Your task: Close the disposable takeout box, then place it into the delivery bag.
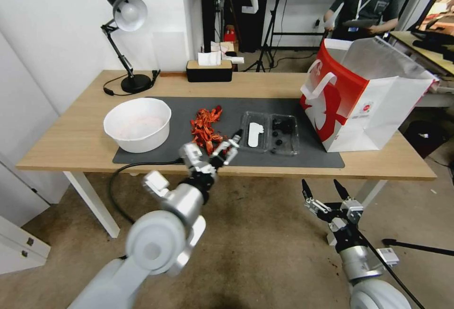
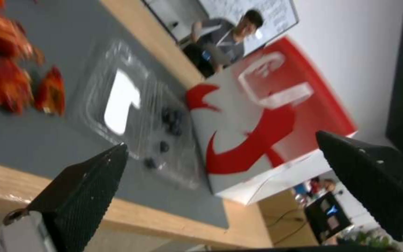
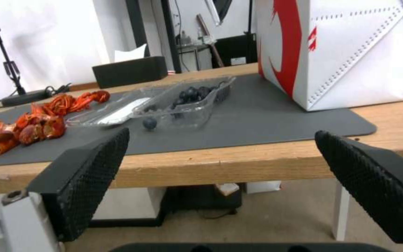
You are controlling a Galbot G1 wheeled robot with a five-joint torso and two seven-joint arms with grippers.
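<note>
Two halves of the disposable takeout box (image 1: 270, 132) lying flat and unclosed just ahead of the left gripper (image 1: 228, 144), jaws spread wide for reaching it. Standing just beyond, delivery bag (image 1: 359, 96), mouth gaping. Hanging in front of the table (image 1: 80, 129), right gripper (image 1: 326, 190), jaws wide, waiting.

On the long wooden table (image 1: 71, 148) lies a flat dark grey mat (image 1: 283, 106). On it, from left to right: a round white bowl (image 1: 137, 124), a heap of red-orange shell scraps (image 1: 205, 126), the clear plastic hinged takeout box (image 1: 270, 133) lying spread open, and the tall red-and-white paper delivery bag (image 1: 364, 96), just beside the box. Behind the mat stand a black desk lamp (image 1: 124, 39) — at the far left — and a dark tissue box (image 1: 209, 70) near the middle. The left gripper (image 1: 229, 146) hangs over the mat's front edge, between scraps and box; the right gripper (image 1: 326, 190) sits in front of the table's front edge — well before the bag.
</note>
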